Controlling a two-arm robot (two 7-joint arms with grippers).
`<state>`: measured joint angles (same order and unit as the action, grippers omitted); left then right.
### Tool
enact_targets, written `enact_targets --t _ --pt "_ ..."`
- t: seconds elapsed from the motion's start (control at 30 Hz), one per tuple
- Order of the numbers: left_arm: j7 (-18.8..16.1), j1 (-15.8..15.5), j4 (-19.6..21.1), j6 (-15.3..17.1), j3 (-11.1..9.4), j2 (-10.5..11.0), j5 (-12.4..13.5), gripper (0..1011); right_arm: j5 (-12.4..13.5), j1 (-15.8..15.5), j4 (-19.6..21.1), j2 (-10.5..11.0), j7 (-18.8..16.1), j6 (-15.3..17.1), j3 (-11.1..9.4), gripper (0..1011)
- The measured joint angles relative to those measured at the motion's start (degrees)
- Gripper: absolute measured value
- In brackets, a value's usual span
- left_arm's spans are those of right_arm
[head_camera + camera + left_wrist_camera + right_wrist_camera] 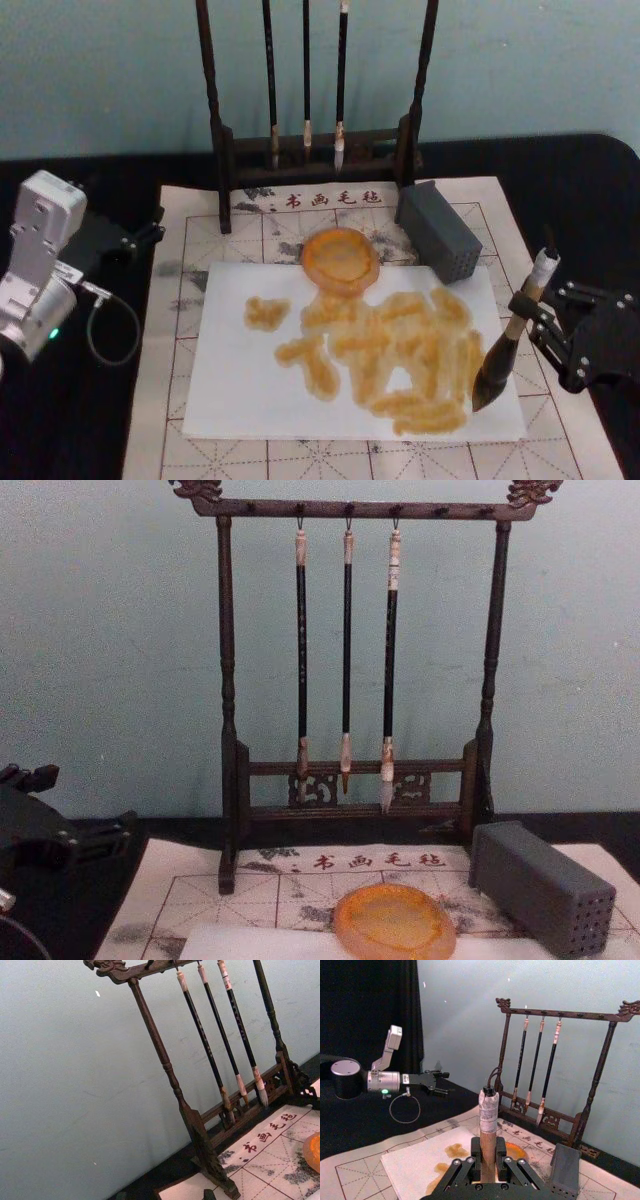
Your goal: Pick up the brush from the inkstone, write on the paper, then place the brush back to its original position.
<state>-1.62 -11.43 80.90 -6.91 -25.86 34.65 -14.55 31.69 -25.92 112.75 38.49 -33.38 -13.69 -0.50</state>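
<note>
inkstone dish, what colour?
Glossy orange-amber. The inkstone shows best in the chest view, sitting on the mat in front of the brush rack.

The head view looked steeply down from in front of the brush rack (360,150), taking in the whole paper (230,400) before it. The chest view faced the rack level, low and close. The left wrist view stood nearest, tilted, off its left; the right wrist view farther, front-right. All shared the rack.
</note>
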Motion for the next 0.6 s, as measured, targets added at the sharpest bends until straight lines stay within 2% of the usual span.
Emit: enact_targets --t 0.6 --pt "0.00 -0.01 0.00 0.00 0.00 0.00 0.00 1001 -0.43 -0.30 0.04 0.37 0.53 -0.20 0.14 199"
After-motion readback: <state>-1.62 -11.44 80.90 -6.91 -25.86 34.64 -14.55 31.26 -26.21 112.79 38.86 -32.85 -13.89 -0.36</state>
